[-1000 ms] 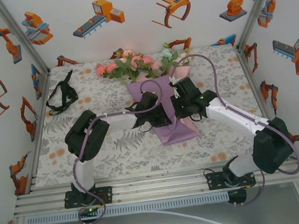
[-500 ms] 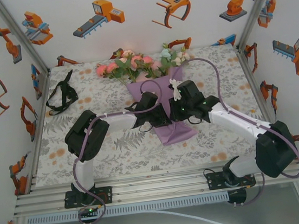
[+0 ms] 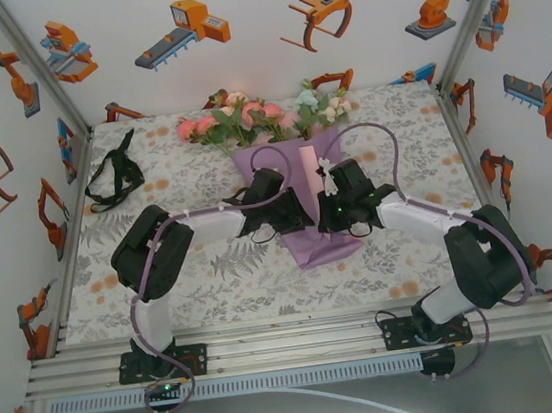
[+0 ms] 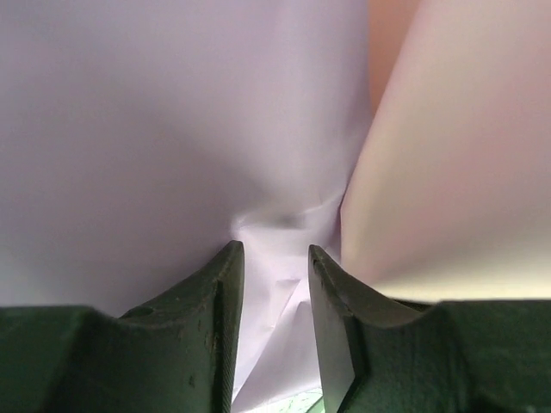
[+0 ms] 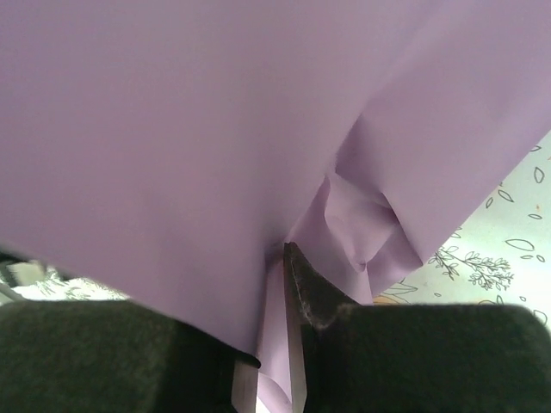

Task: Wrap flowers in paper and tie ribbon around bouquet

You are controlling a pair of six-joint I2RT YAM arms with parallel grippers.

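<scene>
- Floral tabletop (image 3: 215, 284) bears the paper (image 3: 313, 248), flowers (image 3: 245, 120) spilling past its far edge, ribbon (image 3: 114, 176) well left of it.
- Right gripper (image 5: 274, 292) pinches a paper fold; left gripper (image 4: 275, 267) narrowly straddles a pucker, grip unclear.
- Best to keep the overlap tight without tearing.

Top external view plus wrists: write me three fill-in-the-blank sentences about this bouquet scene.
1. The ribbon lies to the ____ of the flowers.
2. The right end effector pinches a fold of ____ paper.
3. ____ arms reach over the paper.
Missing words: left; purple; two.
</scene>
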